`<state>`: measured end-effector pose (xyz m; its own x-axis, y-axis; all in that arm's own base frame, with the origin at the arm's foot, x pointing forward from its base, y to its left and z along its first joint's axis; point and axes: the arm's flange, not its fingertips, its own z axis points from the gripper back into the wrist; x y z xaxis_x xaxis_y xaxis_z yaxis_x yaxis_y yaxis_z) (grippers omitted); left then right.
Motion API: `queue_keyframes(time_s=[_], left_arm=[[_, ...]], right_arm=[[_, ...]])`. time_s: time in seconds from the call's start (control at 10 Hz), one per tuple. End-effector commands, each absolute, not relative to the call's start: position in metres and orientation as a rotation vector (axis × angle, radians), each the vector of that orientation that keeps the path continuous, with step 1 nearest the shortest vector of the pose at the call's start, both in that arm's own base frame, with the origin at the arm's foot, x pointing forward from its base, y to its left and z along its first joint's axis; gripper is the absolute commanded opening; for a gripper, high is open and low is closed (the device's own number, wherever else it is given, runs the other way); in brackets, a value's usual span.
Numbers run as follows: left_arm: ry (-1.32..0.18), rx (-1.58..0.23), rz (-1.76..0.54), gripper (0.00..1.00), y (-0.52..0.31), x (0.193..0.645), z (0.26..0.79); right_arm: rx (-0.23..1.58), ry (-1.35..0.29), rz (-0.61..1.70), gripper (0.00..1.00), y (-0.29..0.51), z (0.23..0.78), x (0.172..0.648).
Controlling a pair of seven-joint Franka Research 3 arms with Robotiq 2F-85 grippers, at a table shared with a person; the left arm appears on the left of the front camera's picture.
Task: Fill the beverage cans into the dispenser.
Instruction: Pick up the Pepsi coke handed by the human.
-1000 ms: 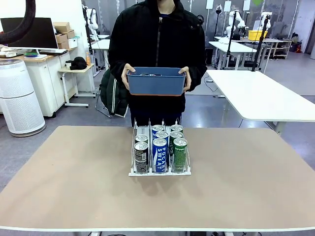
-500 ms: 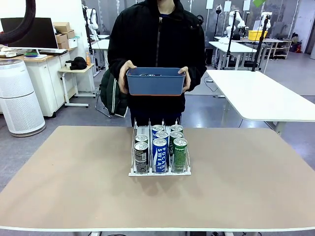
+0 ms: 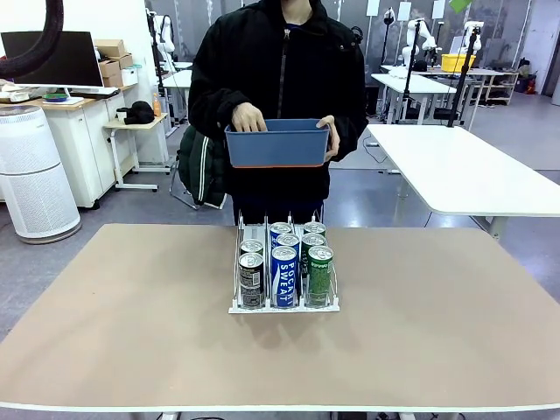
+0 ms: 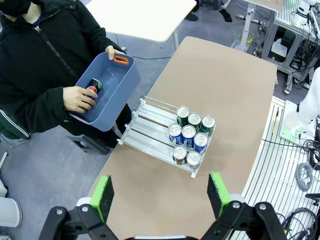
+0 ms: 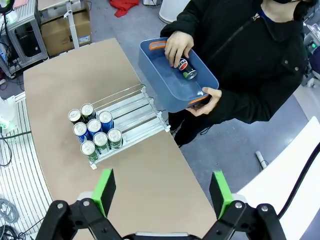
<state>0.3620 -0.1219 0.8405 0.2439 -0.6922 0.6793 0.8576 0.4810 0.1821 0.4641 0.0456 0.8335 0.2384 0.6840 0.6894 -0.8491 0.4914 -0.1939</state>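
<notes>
We see a smooth grey floor [image 3: 122, 210], a white cylindrical air purifier [image 3: 33, 175] and a black flat monitor [image 3: 51, 58] at left, a long white table [image 3: 464, 171] at right.

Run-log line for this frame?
dispenser: eight cans loaded | person's hand: on can inside blue bin | left gripper: jaws open, empty | right gripper: jaws open, empty

blue bin [image 3: 277, 147] inside: hidden by its near wall, front view
can [image 5: 188, 70] in bin: partly under the person's hand [image 5: 178, 47]; Pepsi logo visible, right wrist view
</notes>
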Motion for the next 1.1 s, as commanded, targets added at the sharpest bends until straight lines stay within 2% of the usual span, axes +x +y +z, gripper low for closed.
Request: queue_keyframes(time_s=[0.0,1.0], left_arm=[[-0.784,-0.257,-1.069,1.0,-0.1219,0.361,0.8403],[-0.784,-0.257,-1.069,1.0,-0.1219,0.361,0.8403]], right_arm=[[0.226,-0.801,1.066,1.0,0.0455,0.834,0.464],[0.226,-0.801,1.066,1.0,0.0455,0.834,0.464]])
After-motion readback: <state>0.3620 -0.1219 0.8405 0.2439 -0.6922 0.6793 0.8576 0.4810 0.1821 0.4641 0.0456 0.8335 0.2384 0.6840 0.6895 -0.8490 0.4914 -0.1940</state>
